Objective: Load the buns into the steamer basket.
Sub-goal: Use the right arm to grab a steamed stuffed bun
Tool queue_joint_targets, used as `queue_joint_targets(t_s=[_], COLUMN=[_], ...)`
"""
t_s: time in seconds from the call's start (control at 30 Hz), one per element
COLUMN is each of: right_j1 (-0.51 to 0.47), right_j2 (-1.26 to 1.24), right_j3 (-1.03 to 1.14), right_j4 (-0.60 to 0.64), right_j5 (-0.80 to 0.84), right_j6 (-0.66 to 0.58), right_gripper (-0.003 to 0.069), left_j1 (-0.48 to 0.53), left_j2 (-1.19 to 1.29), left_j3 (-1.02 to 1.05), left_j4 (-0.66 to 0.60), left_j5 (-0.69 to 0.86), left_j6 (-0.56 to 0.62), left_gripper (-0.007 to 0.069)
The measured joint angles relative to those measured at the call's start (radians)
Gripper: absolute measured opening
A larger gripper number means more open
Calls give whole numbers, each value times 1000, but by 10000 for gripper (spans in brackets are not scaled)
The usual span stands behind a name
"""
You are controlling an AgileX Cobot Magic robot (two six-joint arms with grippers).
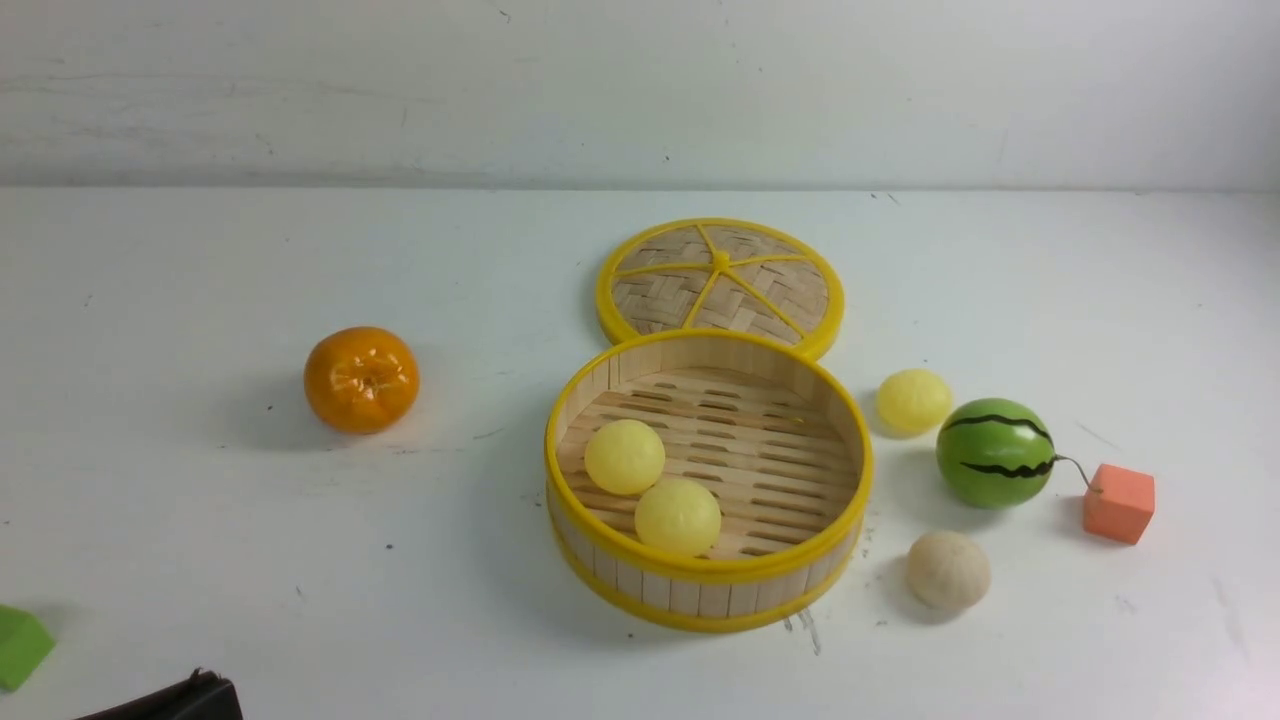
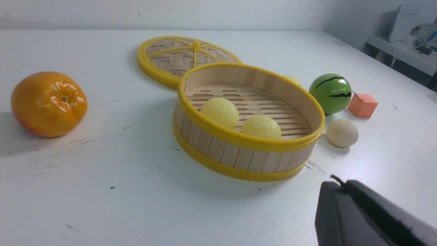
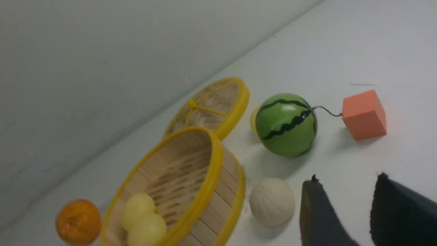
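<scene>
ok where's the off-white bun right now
In the front view the off-white bun lies on the table just right of the steamer basket, outside it, nearer the robot than the watermelon ball.

You're working in what looks like a lab: a scuffed white table [image 1: 180, 270] against a bare wall [image 1: 640, 90], a toy watermelon [image 1: 995, 452] and orange cube [image 1: 1118, 503], a side desk [image 2: 385, 42] with cables [image 2: 396, 56] and equipment.

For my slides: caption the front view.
Two yellow buns lie in the steamer basket; one yellow bun and one beige bun lie outside.
</scene>
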Motion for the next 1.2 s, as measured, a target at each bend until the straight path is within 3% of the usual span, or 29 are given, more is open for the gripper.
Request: queue_joint_targets(t_s=[0.1, 0.17, 0.37, 0.43, 0.63, 0.8, 0.97, 1.2], right_j1=[0, 0, 0, 0, 12, 156, 242, 247], right_j2=[13, 106, 606, 791, 1171, 1461, 1652, 1756], right_j3=[-53, -174, -563, -659, -846, -992, -1156, -1260], right_j4=[131, 149, 35, -21, -80, -137, -305, -415], right_j5=[34, 185, 695, 795, 848, 798, 776, 753], right_j6=[-5, -68, -295, -312, -298, -277, -179, -98], right_gripper=[239, 239, 239, 239, 216, 202, 203, 229], left_j1=[0, 0, 0, 0, 0, 0, 0, 0], left_j2=[0, 0, 1, 1, 1, 1, 1, 1], left_j3=[0, 0, 0, 0, 0, 0, 0, 0], left_j4=[0, 0, 0, 0, 0, 0, 0, 0], left_j5=[0, 0, 1, 2, 2, 2, 2, 2], left_j6=[0, 0, 0, 0, 0, 0, 0, 0], left_gripper=[-13, -13, -13, -13, -13, -12, -7, -1])
